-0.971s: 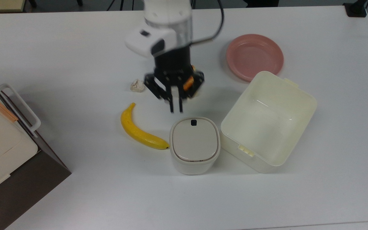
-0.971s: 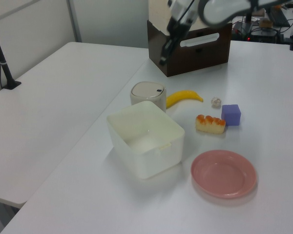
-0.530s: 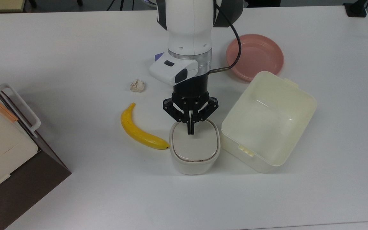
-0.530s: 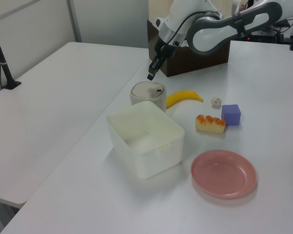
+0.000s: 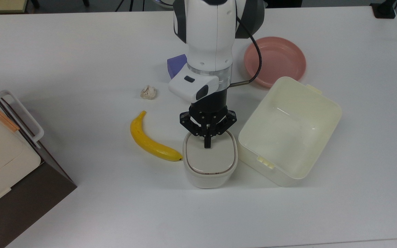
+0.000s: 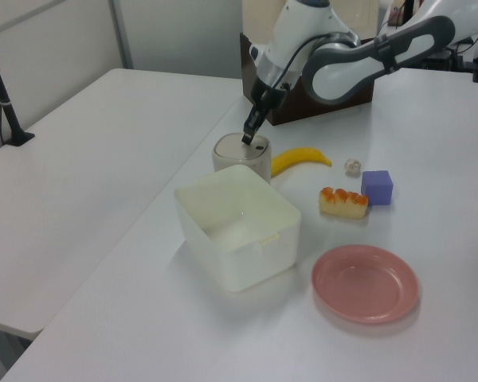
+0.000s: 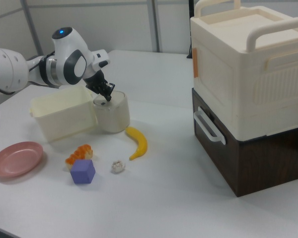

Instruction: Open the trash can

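The trash can (image 5: 210,170) is a small white bin with a flat beige-grey lid, and the lid lies down flat. It stands between a banana and a cream box. My gripper (image 5: 207,143) is shut with nothing held. It points down at a slant, its joined fingertips on the part of the lid nearest the arm, and they cover the black button in the top view. The left view has the gripper (image 6: 246,139) touching the top of the trash can (image 6: 240,161). In the right view the gripper (image 7: 107,97) meets the trash can (image 7: 115,116) at the lid's edge.
A yellow banana (image 5: 151,142) lies just on the top view's left of the can. A lidless cream box (image 5: 284,175) stands close on its right. A pink plate (image 5: 274,61), a purple cube (image 5: 176,64) and a white crumpled scrap (image 5: 149,92) lie behind. A brown cabinet (image 5: 29,193) fills the left edge.
The arm swung in over the can and came down. The fingertips went from above the table behind the can to resting on the lid at the button.
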Controlling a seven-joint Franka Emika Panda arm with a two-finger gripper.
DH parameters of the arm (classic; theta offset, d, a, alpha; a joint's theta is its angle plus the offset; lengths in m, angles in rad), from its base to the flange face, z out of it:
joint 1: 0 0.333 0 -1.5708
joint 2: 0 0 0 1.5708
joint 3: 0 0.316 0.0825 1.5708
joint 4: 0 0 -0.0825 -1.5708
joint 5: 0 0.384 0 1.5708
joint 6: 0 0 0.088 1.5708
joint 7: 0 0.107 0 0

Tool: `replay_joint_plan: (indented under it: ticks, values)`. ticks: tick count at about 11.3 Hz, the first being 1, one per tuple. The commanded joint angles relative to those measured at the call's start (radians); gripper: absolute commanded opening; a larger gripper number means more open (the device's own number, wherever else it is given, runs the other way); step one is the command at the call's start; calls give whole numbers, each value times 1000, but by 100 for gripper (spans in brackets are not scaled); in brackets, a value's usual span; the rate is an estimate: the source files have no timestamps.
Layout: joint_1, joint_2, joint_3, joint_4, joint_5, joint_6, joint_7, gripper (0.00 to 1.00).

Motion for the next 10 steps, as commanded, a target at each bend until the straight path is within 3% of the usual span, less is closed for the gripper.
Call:
replay_joint_plan:
  ticks: [1, 4, 7, 9, 10]
  values:
    - [12, -14, -13, -26, -22, -28, -2, 4]
    - [12, -23, -13, -28, -17, -36, 2, 3]
    - [1, -115, -13, -23, 0, -104, 8, 16]
    - [-14, -198, -12, -31, 3, -259, 4, 50]
    - [-23, -238, -12, -35, 4, -354, 7, 92]
